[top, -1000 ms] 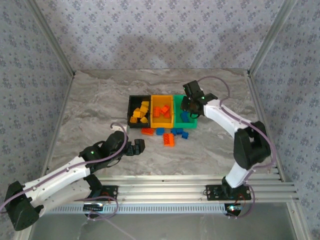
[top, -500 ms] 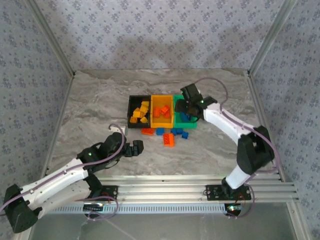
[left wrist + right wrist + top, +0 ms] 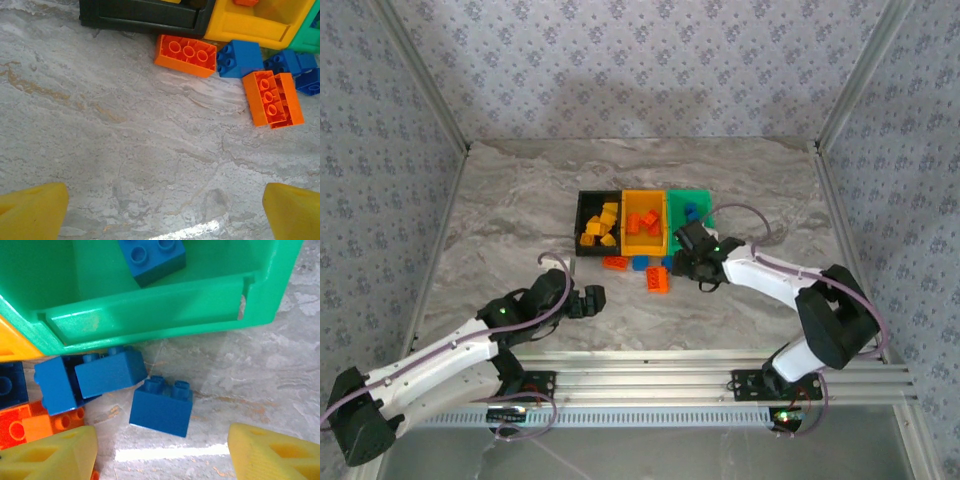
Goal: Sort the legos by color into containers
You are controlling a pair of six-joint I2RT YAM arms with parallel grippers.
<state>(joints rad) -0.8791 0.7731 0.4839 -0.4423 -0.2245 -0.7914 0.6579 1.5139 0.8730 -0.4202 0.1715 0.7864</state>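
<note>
legos [image 3: 601, 228] in containers [image 3: 645, 193], loose legos [image 3: 658, 279] before them

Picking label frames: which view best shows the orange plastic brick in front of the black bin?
Left wrist: the orange plastic brick is large, unblocked, its circles clear. Top external shows it as a small orange patch by the black plastic bin.

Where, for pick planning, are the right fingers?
Right wrist view: the right fingers hang open over a loose blue brick, close beside the green bin.
</note>
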